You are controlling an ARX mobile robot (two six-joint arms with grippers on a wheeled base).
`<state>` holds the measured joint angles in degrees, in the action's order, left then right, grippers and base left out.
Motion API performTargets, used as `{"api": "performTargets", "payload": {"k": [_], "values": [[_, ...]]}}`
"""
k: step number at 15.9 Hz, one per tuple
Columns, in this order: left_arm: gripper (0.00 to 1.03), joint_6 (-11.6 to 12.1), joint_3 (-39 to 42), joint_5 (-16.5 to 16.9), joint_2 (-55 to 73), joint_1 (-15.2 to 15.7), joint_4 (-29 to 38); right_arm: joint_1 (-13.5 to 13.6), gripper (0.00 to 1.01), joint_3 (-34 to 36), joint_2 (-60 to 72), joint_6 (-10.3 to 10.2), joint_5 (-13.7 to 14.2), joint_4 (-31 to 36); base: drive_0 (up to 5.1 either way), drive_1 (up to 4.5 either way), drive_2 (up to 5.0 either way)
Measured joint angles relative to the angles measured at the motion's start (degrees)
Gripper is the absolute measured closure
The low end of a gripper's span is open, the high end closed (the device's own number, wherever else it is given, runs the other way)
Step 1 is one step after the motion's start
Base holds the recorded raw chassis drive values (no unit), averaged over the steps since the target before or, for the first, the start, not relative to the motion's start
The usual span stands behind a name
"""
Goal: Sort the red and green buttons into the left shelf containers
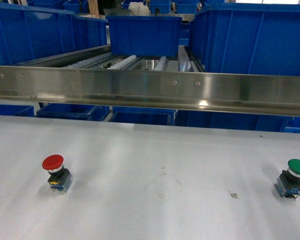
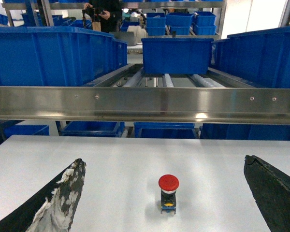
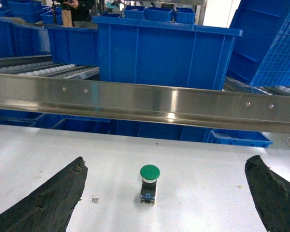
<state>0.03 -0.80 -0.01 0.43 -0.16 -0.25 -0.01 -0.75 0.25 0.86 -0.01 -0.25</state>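
On the white tabletop point(image 1: 150, 150) the red button point(image 1: 56, 171) stands upright at left, the green button point(image 1: 293, 177) at far right, well apart. Both untouched. Left gripper point(image 2: 164, 193) and right gripper point(image 3: 166, 191) each hover behind a button, jaws spread wide. Step in hand: approach. Next move calls for descending, pinching, then carrying to the blue bin point(image 1: 35, 35) on the left shelf.
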Motion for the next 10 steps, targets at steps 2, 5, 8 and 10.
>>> {"api": "performTargets", "payload": {"k": [2, 5, 8, 10], "values": [[0.05, -0.57, 0.02, 2.78, -0.07, 2.62, -1.27, 0.11, 0.03, 0.02, 1.99, 0.09, -0.28, 4.26, 0.0, 0.0, 0.0], [0.05, -2.8, -0.02, 9.44, 17.07, 9.27, 17.14, 0.5, 0.03, -0.7, 33.09, 1.36, -1.05, 31.54, 0.0, 0.0, 0.0], [0.05, -0.81, -7.06, 10.86, 49.64, 7.69, 40.15, 2.71, 0.03, -10.97, 61.99, 3.45, 1.07, 48.06, 0.0, 0.0, 0.0], [0.05, 0.04, -15.5, 10.58, 64.43, 5.2, 41.86, 2.64, 0.03, -20.31, 77.05, 4.35, -0.11, 43.76, 0.0, 0.0, 0.0]]}}
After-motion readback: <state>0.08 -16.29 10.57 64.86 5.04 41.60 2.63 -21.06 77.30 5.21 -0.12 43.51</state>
